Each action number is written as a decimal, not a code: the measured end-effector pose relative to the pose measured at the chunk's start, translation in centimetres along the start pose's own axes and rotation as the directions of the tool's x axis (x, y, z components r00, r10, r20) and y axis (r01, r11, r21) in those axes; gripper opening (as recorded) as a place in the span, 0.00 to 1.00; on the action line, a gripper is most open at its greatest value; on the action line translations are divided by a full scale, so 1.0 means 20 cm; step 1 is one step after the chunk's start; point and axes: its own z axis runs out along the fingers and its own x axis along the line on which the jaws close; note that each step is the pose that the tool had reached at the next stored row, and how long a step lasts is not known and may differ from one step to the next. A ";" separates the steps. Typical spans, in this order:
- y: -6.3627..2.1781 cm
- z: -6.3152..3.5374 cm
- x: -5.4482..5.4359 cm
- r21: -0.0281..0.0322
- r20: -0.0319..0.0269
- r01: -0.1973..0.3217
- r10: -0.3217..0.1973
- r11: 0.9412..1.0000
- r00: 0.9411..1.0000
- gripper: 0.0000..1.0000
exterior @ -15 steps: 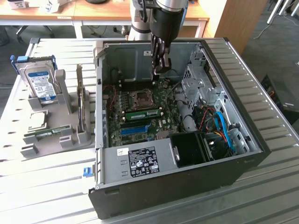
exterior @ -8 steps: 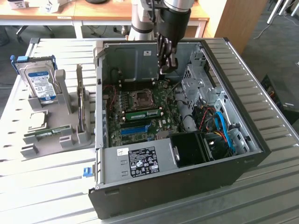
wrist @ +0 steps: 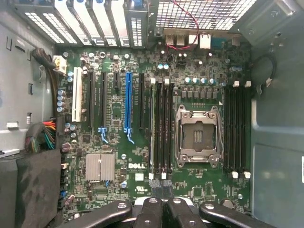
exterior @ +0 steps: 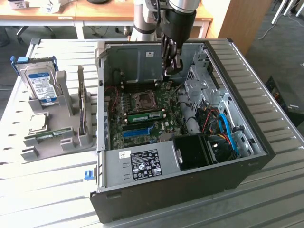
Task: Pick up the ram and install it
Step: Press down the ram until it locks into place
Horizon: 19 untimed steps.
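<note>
Open grey-and-black metal computer case on a ribbed metal counter. The black gripper is held above the green motherboard with its fingers pressed together and nothing clamped between them. The ram — a slim green circuit-board stick with a pale label — is seated in a slot beside the empty square processor socket. A similar green stick is laid in the grey holder outside the case.
</note>
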 end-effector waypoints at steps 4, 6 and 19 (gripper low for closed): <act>-0.001 0.019 0.00 0.000 0.000 0.000 0.000 1.000 1.000 0.11; -0.002 0.034 0.01 0.001 0.000 -0.001 0.001 1.000 1.000 0.11; -0.007 0.146 0.02 0.007 0.000 -0.001 0.001 1.000 1.000 0.11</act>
